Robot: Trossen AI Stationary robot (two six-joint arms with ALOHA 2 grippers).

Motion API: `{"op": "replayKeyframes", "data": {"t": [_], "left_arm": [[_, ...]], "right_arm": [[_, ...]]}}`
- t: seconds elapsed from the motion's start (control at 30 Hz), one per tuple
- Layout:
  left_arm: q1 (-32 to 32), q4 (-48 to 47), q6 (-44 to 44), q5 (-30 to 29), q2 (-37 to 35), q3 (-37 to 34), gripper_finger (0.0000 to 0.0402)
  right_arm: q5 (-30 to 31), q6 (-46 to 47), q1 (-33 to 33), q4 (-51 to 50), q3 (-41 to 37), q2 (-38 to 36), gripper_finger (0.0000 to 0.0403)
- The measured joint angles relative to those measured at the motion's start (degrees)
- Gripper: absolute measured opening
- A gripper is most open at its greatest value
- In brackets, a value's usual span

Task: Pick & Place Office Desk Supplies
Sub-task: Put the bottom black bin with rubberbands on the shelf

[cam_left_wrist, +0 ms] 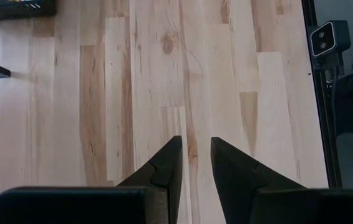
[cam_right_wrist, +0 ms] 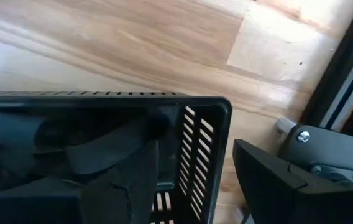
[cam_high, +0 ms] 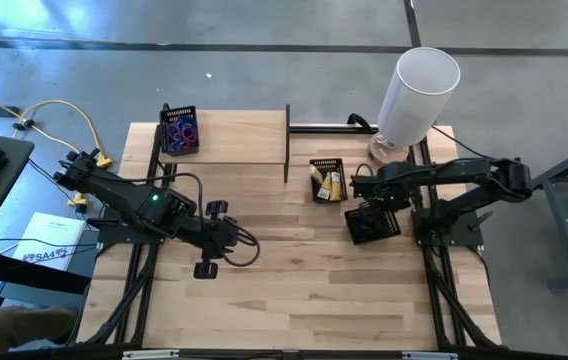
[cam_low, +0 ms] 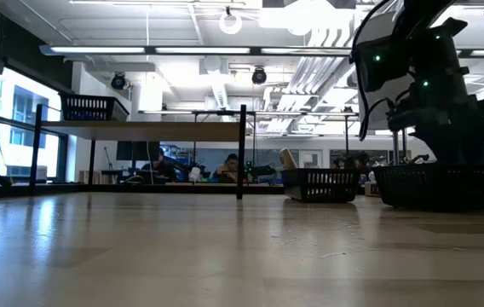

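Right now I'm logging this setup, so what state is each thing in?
Left gripper: open, empty, over bare table.
Right gripper: reaching down into the near tray; fingers hidden.
Near tray: upright on the table, contents unclear.
Middle tray: upright, holding yellow packets.
Shelf tray: upright on the raised shelf, holding coloured loops.
White cylinder: standing upright.

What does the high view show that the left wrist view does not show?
Only the high view shows the mesh tray of coloured loops on the raised shelf, the tray with yellow packets, the tall white cylinder and the right gripper over a third tray. Both views show the left gripper jaws slightly apart, holding nothing. Both show the wooden table.
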Motion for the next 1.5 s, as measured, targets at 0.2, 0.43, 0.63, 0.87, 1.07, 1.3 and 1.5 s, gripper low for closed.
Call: {"op": "replayKeyframes", "data": {"t": [0.2,0.43,0.63,0.87,1.07,1.3,1.5], "left_arm": [[0.00,-0.02,0.01,0.00,0.00,0.00,0.0080],[0.00,-0.02,0.01,0.02,0.00,0.00,0.0080],[0.00,-0.02,0.02,-0.18,0.00,0.00,0.0080],[0.02,0.00,0.29,-7.24,1.83,0.04,0.0080],[0.23,0.09,12.68,-9.34,7.41,0.04,0.0080],[3.65,5.28,23.84,-12.48,17.45,0.04,0.0080],[4.52,13.89,30.90,-11.88,23.60,0.03,0.0080]], "right_arm": [[-0.89,0.25,0.00,2.78,-1.22,0.31,0.0195],[-1.98,0.14,1.53,4.05,-2.56,0.31,0.0195],[-2.85,-0.40,3.42,5.60,-2.56,0.31,0.0160],[-5.47,-1.93,6.29,7.24,-2.56,0.31,0.0045],[-9.07,-2.92,8.95,10.53,-2.49,0.24,0.0007],[-11.15,1.09,12.96,20.62,-2.49,0.24,0.0005],[-12.65,3.66,15.89,29.90,-2.49,0.27,0.0005]]}}
